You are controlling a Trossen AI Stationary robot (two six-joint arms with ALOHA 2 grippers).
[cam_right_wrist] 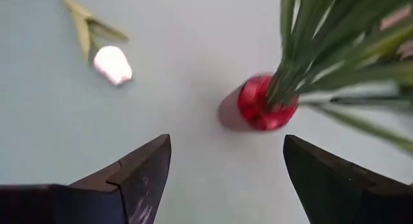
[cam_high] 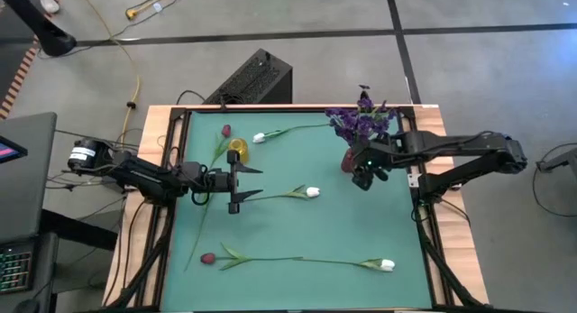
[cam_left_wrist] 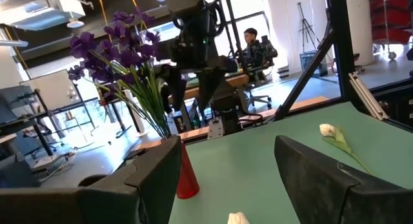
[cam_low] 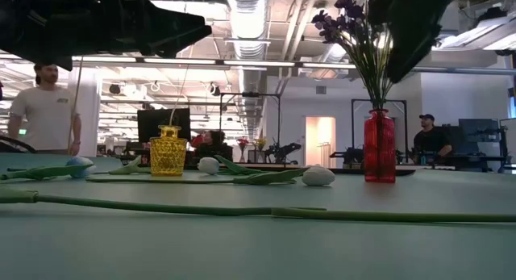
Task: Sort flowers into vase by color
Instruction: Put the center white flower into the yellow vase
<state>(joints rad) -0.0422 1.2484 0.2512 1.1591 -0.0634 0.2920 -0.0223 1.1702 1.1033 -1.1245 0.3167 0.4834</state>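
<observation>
Purple spray (cam_high: 361, 120) stands upright in the red vase (cam_high: 350, 160) at the mat's far right, just under the right gripper (cam_high: 365, 176), whose fingers are spread and empty, while the yellow vase (cam_high: 238, 151) beside the spread left gripper (cam_high: 242, 183) holds nothing.

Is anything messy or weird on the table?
Nothing is broken or spilled. Tulips lie flat on the green mat, still unsorted. Only the purple spray stands in the red vase; the yellow vase is empty.
</observation>
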